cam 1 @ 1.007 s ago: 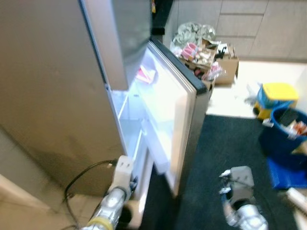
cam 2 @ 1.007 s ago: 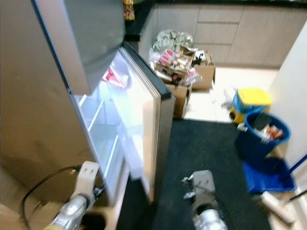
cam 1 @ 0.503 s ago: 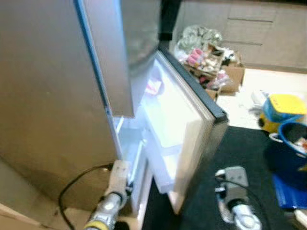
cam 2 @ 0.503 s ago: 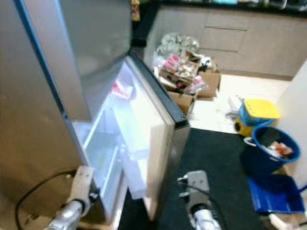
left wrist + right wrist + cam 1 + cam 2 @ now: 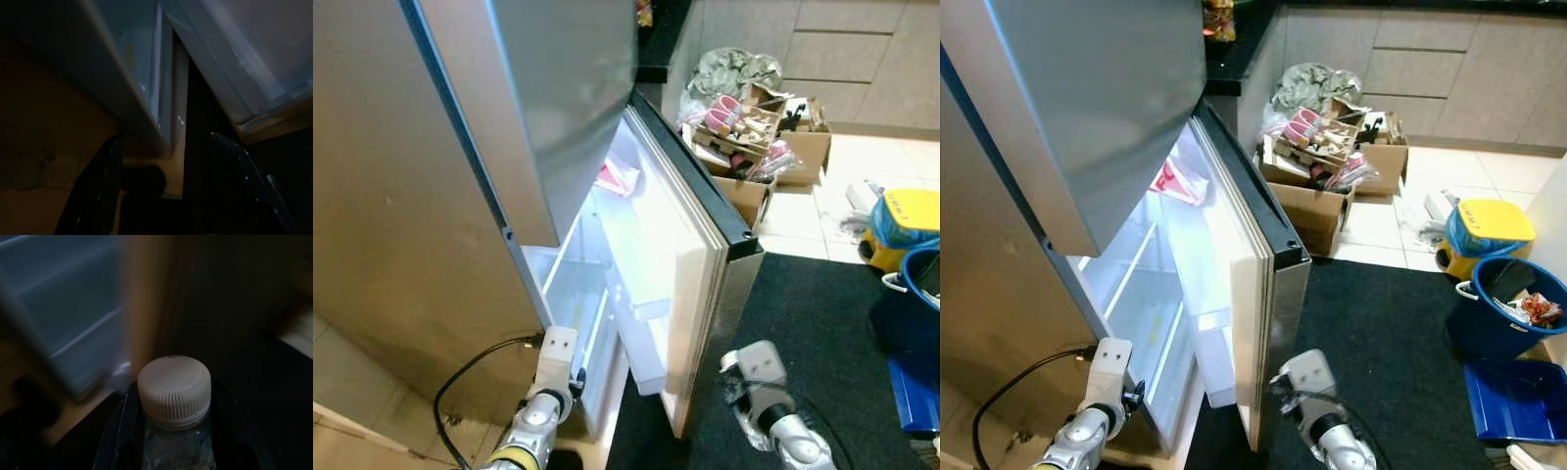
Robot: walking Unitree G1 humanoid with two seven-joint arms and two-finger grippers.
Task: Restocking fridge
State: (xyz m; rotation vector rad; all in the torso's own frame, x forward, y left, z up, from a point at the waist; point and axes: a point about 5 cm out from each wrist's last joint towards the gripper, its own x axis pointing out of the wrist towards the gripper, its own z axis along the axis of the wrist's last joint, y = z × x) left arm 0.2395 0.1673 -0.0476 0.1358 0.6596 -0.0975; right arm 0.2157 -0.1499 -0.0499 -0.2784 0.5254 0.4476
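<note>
The steel fridge point(image 5: 440, 196) stands on my left with its lower door point(image 5: 705, 235) swung open and the lit white shelves point(image 5: 573, 294) showing. A red and white packet point(image 5: 617, 178) lies high in the door rack. My right gripper point(image 5: 173, 431) is shut on a clear bottle with a ribbed white cap point(image 5: 173, 387), low beside the door's outer edge, where the right arm point(image 5: 762, 392) shows. My left gripper point(image 5: 166, 137) is open with nothing in it, and points at the fridge's bottom edge from the left arm point(image 5: 548, 392).
Cardboard boxes point(image 5: 754, 132) full of clutter stand beyond the door. A yellow bin point(image 5: 906, 215) and a blue bucket point(image 5: 913, 308) are at the right. A black mat point(image 5: 822, 304) covers the floor there. A black cable point(image 5: 470, 367) loops from my left gripper back along the left arm.
The camera has shifted and the picture has sharpened. My right arm with the bottle has come leftward, closer to the open door's edge. The left arm stays low by the fridge.
</note>
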